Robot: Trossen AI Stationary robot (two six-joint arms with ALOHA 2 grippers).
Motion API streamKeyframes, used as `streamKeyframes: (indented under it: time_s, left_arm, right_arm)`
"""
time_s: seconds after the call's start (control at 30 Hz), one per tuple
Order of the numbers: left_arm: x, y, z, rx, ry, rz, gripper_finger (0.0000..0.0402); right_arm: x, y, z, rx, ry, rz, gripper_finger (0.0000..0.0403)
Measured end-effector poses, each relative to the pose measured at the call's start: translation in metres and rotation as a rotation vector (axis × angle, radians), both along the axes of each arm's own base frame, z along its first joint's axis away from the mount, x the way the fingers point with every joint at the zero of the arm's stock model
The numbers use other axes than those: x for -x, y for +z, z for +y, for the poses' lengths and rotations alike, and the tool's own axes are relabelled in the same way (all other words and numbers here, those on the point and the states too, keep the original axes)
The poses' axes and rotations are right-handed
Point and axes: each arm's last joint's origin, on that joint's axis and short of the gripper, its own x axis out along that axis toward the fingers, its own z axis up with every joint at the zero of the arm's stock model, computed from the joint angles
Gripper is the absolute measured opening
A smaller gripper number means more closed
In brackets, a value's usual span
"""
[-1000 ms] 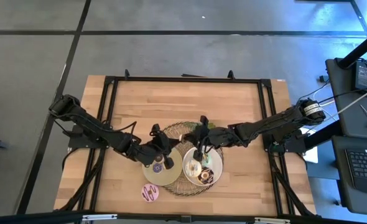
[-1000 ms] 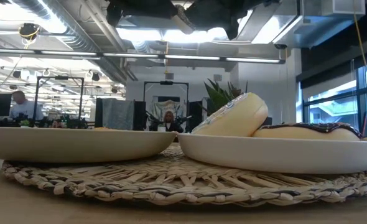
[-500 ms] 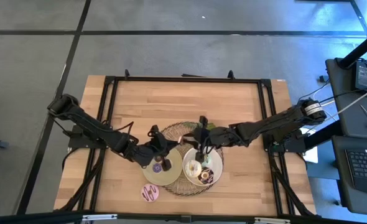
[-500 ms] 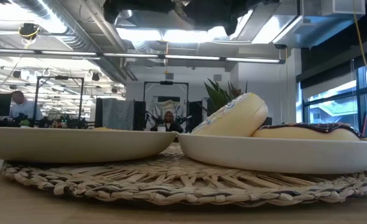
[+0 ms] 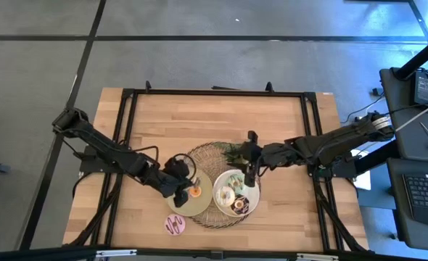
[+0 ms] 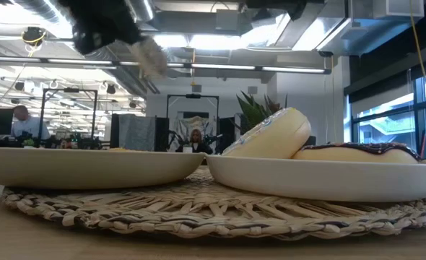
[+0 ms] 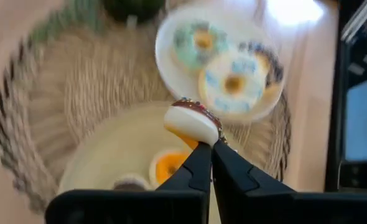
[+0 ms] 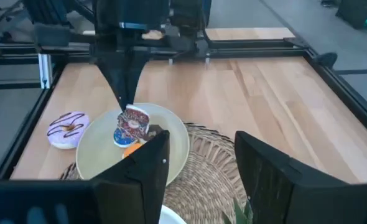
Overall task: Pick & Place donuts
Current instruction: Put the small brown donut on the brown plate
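My left gripper [image 5: 179, 183] hangs over the cream left plate [image 5: 199, 206], shut on a donut with dark sprinkled icing [image 8: 132, 124]. An orange donut [image 5: 195, 191] and a dark one [image 7: 130, 183] lie on that plate. The white right plate [image 5: 253, 197] holds a mint green donut [image 7: 196, 42], a cream one [image 7: 233, 82] and a chocolate one [image 7: 267, 61]; in the low view the cream donut [image 6: 271, 136] leans on the chocolate one. A pink striped donut [image 5: 175, 225] lies on the bare table. My right gripper [image 5: 250, 176] stands open at the right plate's far right rim, holding nothing. My left gripper pinches the donut's rim [image 7: 199, 132] between its two fingertips. The fingers [image 8: 124, 93] come from above, pointing down. The donut hangs on edge below them, tilted, lifted clear of the left plate and over the orange donut.
Both plates stand on a round woven mat [image 5: 202, 154] with a green sprig [image 5: 232, 151] at its far side. A black frame [image 5: 127, 130] runs along the table's edges. The far half of the wooden table [image 5: 214, 116] is bare.
My left gripper has come down over the left plate with the dark-iced donut, drifting a little toward the table's left edge; the orange donut now shows beneath. My right gripper has drawn back from over the right plate toward the table's right edge.
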Motion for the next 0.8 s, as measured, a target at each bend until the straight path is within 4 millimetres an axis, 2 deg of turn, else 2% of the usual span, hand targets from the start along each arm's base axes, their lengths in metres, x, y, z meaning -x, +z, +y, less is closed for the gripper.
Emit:
streamKeyframes:
  time_s: [0.27,0.63,0.8]
  left_arm:
    - [-0.004,-0.018,-0.014,0.127,-0.055,0.104,0.0003]
    - [0.002,-0.028,-0.027,0.052,0.024,0.075,0.0003]
    - [0.009,-0.046,-0.027,0.066,0.086,0.045,0.0003]
  right_arm:
    - [0.003,-0.006,-0.001,-0.02,-0.034,0.065,0.0178]
    - [0.008,-0.014,-0.006,-0.017,-0.185,0.123,0.0178]
    - [0.008,-0.014,-0.006,-0.017,-0.185,0.123,0.0178]
